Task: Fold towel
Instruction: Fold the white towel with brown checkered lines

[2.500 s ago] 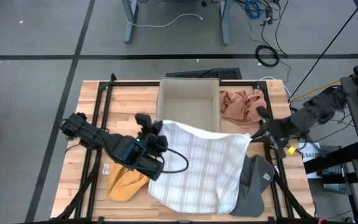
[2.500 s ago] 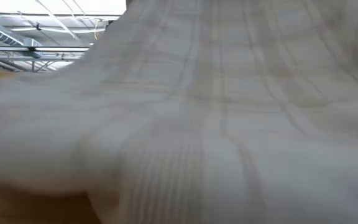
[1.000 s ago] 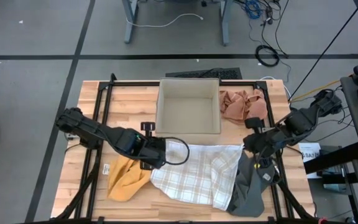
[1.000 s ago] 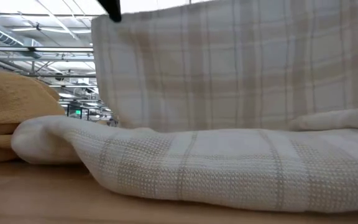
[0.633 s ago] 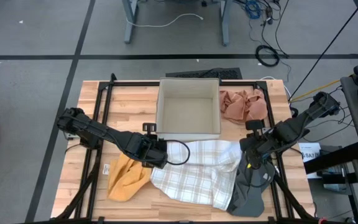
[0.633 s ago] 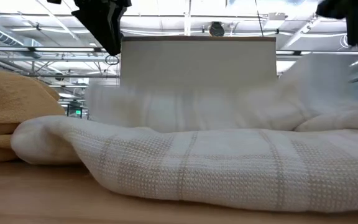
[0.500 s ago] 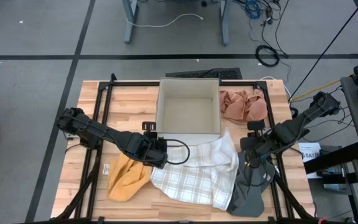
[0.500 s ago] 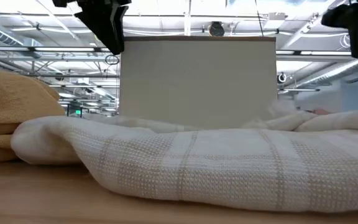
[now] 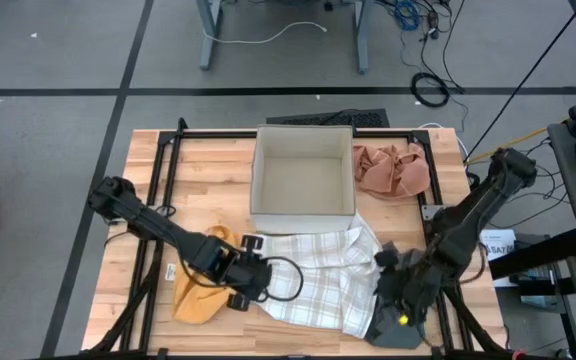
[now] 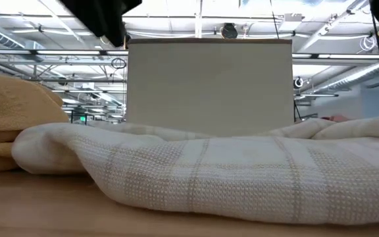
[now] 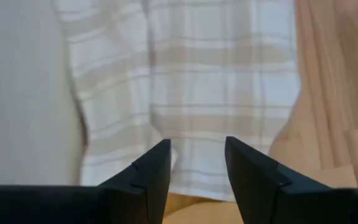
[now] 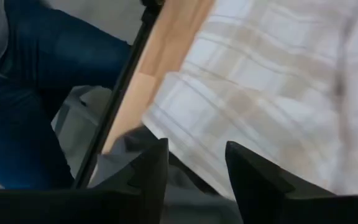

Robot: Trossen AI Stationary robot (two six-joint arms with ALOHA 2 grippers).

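The white plaid towel [image 9: 313, 275] lies mostly flat, loosely folded over, on the wooden table, its far edge against the front wall of the box [image 9: 303, 180] and its right part on a grey cloth [image 9: 408, 325]. My left gripper [image 9: 258, 285] hovers open over the towel's left edge [image 11: 185, 93], beside a yellow cloth [image 9: 196, 290]. My right gripper [image 9: 386, 285] hovers open over the towel's right side [image 12: 278, 93]. Nothing is between either gripper's fingers. In the low view the towel [image 10: 229, 171] fills the foreground in front of the box [image 10: 209, 85].
An orange-brown cloth [image 9: 393, 168] lies right of the box at the far side. Black frame rails [image 9: 163, 200] run along the table's left and right sides. A person's leg in blue jeans [image 12: 36, 93] stands beyond the table's near edge.
Both grippers held the towel's far edge up like a curtain, then let go. The raised part fell onto the part that lay on the table and now lies crumpled in front of the box. Both grippers have come down and toward the near edge.
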